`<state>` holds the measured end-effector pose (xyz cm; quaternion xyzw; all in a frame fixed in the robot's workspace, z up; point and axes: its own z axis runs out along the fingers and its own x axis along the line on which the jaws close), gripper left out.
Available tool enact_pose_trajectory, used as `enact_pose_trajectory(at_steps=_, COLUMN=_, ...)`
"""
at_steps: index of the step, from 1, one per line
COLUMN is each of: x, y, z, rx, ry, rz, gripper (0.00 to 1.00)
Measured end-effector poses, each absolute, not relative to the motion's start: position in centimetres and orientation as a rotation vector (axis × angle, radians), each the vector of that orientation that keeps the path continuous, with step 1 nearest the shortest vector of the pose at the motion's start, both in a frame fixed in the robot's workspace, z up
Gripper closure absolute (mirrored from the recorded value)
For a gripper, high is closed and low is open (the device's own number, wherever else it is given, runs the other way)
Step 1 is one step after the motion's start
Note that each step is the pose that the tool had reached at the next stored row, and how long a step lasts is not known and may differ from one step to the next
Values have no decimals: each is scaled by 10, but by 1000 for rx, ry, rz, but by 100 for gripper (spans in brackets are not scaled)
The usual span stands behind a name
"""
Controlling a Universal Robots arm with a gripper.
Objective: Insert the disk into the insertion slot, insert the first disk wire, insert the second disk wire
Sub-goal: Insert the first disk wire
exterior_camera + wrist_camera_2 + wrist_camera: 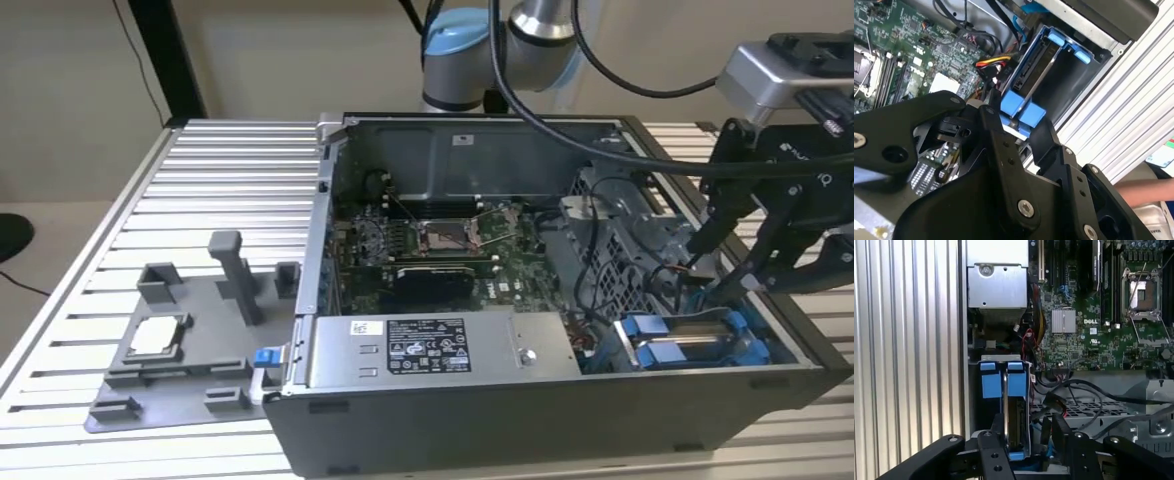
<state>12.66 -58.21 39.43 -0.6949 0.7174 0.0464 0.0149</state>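
Note:
The disk stands on edge inside the insertion slot at the case's front corner, on the exterior view's right. Its blue bracket tabs stick up at one end, and the silver edge runs between them. My black gripper hovers just over the disk's other end. In both wrist views its fingers stand apart on either side of the disk, open, with a gap on one side. A red, yellow and black wire bundle and loose black cables lie beside the slot.
The open computer case sits on a slatted metal table. A long grey box and the motherboard fill its middle. A grey fixture tray holding a silver chip lies on the exterior view's left. A person's hand is nearby.

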Motion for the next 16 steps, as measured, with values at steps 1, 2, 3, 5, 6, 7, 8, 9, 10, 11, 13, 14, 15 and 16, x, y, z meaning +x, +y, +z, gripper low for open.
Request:
enact_pose_trajectory(at_steps=1, x=127, y=-582, z=393, rx=-2155, ry=2239, rz=145, gripper=0)
enact_pose_trajectory(at_steps=2, x=128, y=-582, z=392, rx=-2143, ry=2248, rz=146, gripper=0)
enact_pose_trajectory(at_steps=3, x=128, y=-582, z=391, rx=-2131, ry=2258, rz=147, gripper=0)
enact_pose_trajectory(at_steps=5, x=129, y=-582, z=389, rx=-2109, ry=2275, rz=149, gripper=0)
enact_pose_trajectory(at_steps=6, x=130, y=-582, z=388, rx=-2100, ry=2283, rz=149, gripper=0)
enact_pose_trajectory(at_steps=7, x=131, y=-582, z=387, rx=-2092, ry=2288, rz=150, gripper=0)
enact_pose_trajectory(at_steps=8, x=131, y=-582, z=386, rx=-2087, ry=2292, rz=151, gripper=0)
enact_pose_trajectory(at_steps=9, x=132, y=-582, z=385, rx=-2083, ry=2294, rz=152, gripper=0)
enact_pose_trajectory(at_steps=10, x=132, y=-581, z=384, rx=-2081, ry=2295, rz=154, gripper=0)
enact_pose_trajectory(at_steps=11, x=132, y=-581, z=383, rx=-2079, ry=2295, rz=155, gripper=0)
enact_pose_trajectory(at_steps=13, x=132, y=-579, z=381, rx=-2076, ry=2293, rz=159, gripper=0)
enact_pose_trajectory(at_steps=14, x=132, y=-578, z=380, rx=-2075, ry=2292, rz=162, gripper=0)
enact_pose_trajectory(at_steps=15, x=133, y=-577, z=380, rx=-2074, ry=2290, rz=164, gripper=0)
enact_pose_trajectory(at_steps=16, x=133, y=-576, z=379, rx=-2073, ry=2289, rz=167, gripper=0)
